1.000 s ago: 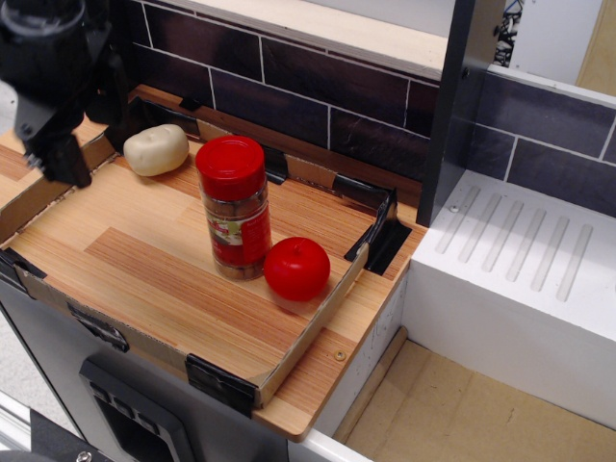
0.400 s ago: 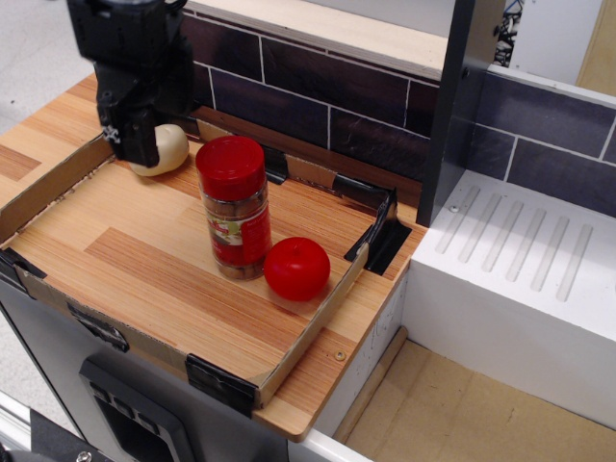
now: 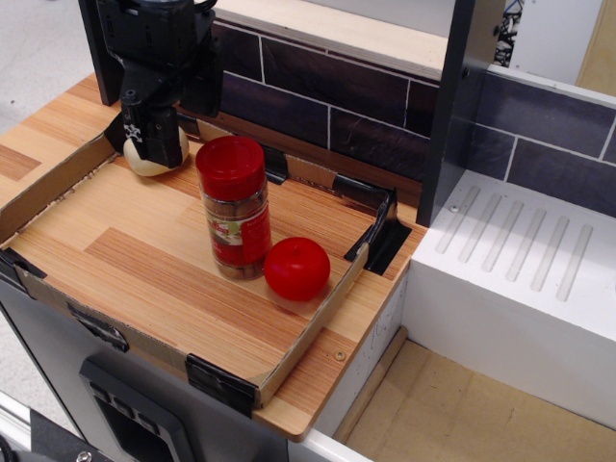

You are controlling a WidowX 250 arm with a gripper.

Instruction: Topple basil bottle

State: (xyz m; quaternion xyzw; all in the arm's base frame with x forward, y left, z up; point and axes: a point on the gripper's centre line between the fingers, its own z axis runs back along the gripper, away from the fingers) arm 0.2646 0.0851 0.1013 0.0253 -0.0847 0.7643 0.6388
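Right now your hand (image 3: 146, 135) hangs above the pale lump (image 3: 157, 154), left of the basil bottle (image 3: 235, 207); its grip isn't readable. The bottle stands upright mid-table (image 3: 144, 265), touching the tomato (image 3: 296, 269), so a sideways nudge near the lid should topple it.

Black arm upper left, fingers (image 3: 151, 135) pointing down, spacing unclear

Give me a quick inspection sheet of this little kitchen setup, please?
Surface: wooden tray with low cardboard walls, on a counter.
Job's things: basil bottle upright, red lid on, not yet toppled.
Clutter: red tomato touching or nearly touching the bottle; pale potato at the back, partly hidden.
Claw: black claw over the potato, left of the bottle; open or shut unclear.
Cables: some wires at the top right, one at the top of the arm.
Surroundings: dark tiled wall; white ribbed drainer.
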